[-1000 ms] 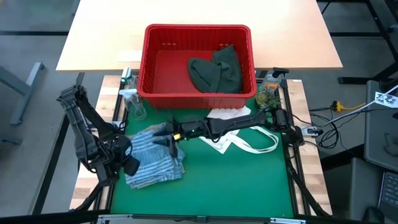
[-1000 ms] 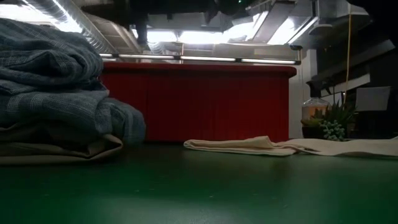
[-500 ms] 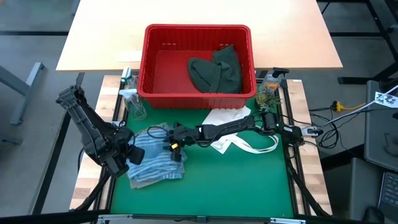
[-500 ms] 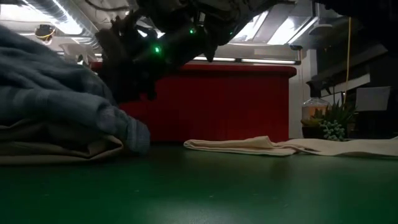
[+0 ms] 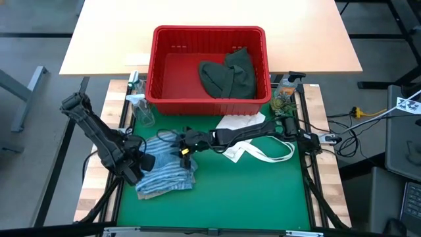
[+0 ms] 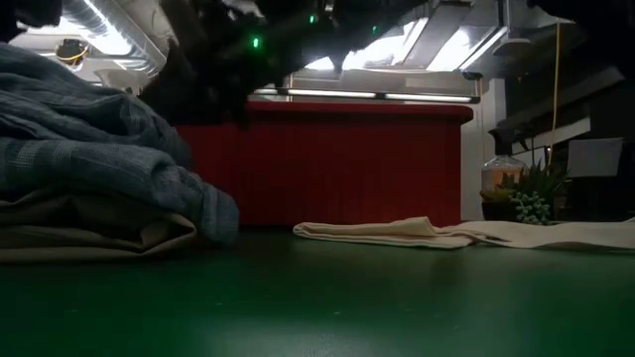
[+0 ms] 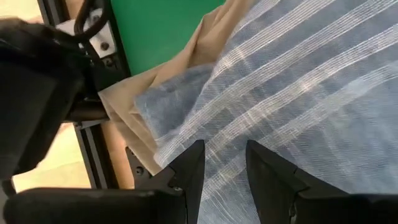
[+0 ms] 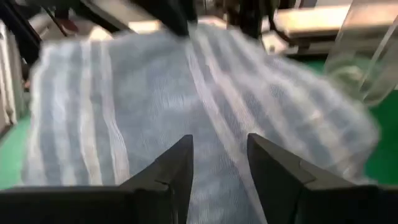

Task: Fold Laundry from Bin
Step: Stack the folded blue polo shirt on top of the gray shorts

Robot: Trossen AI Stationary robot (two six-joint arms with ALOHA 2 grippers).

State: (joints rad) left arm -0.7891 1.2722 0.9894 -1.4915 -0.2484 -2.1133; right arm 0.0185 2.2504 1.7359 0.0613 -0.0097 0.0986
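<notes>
Left gripper [image 5: 146,162], fingers parted with nothing between them, hovers at the striped shirt's [image 5: 166,172] outer edge; right gripper [image 5: 182,146], likewise parted and empty, hangs over the shirt's opposite side. Shirt lies folded on a tan garment [image 7: 134,112], in front of the red bin [image 5: 209,99]. Inside the bin lies a dark green garment [image 5: 230,74]. A white tote bag [image 5: 258,150] lies beside the shirt.

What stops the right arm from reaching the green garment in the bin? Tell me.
Probably nothing. The right gripper hangs open over the striped shirt, holding nothing. The green garment lies uncovered in the open-topped red bin, just past the near wall. It would have to lift over that wall.
</notes>
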